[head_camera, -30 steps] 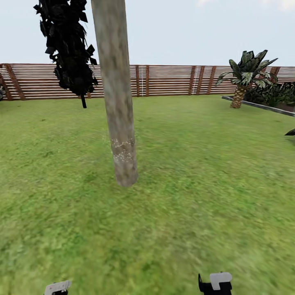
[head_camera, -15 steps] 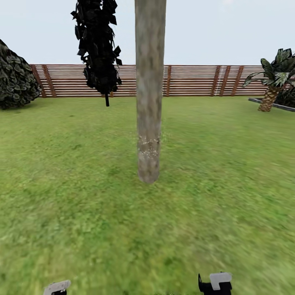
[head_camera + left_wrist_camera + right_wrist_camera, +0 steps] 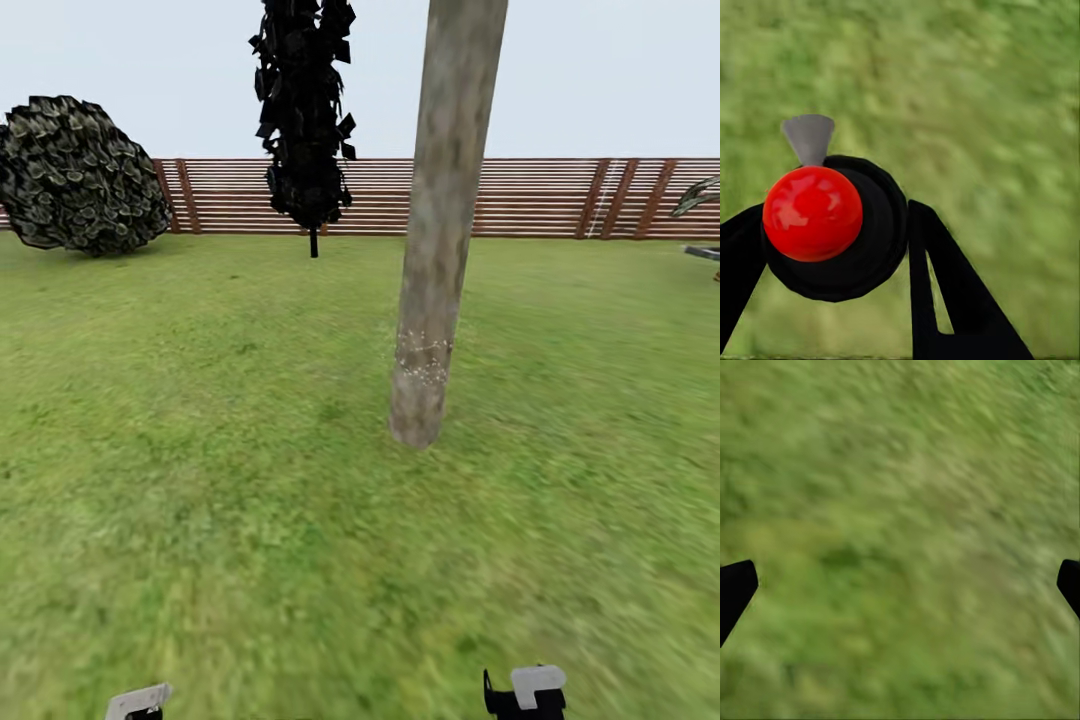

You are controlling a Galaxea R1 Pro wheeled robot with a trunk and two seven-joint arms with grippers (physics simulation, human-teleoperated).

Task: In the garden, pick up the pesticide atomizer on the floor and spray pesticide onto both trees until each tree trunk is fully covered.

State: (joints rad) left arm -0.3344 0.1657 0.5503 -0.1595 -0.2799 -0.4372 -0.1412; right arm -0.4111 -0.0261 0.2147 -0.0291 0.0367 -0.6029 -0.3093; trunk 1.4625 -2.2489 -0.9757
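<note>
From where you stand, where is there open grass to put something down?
Open grass runs between the grippers and the pale tree trunk, and left toward the round bush. Along the fence it is busier, with the black-leaved tree.

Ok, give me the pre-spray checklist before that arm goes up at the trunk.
1. Atomizer held: ok. The pesticide atomizer sits between the left pincer fingers, red top facing the wrist camera.
2. Right pincer free: ok. Its fingers stand wide apart over bare grass.
3. Tree trunk in front: ok. It stands just right of centre in the head view.
4. Trunk fully covered: not ok. A speckled white band shows low on the trunk, with bare bark above.
5. Nozzle aimed at trunk: not ok. The left wrist view looks at grass.
6. Second tree located: cannot tell.
</note>
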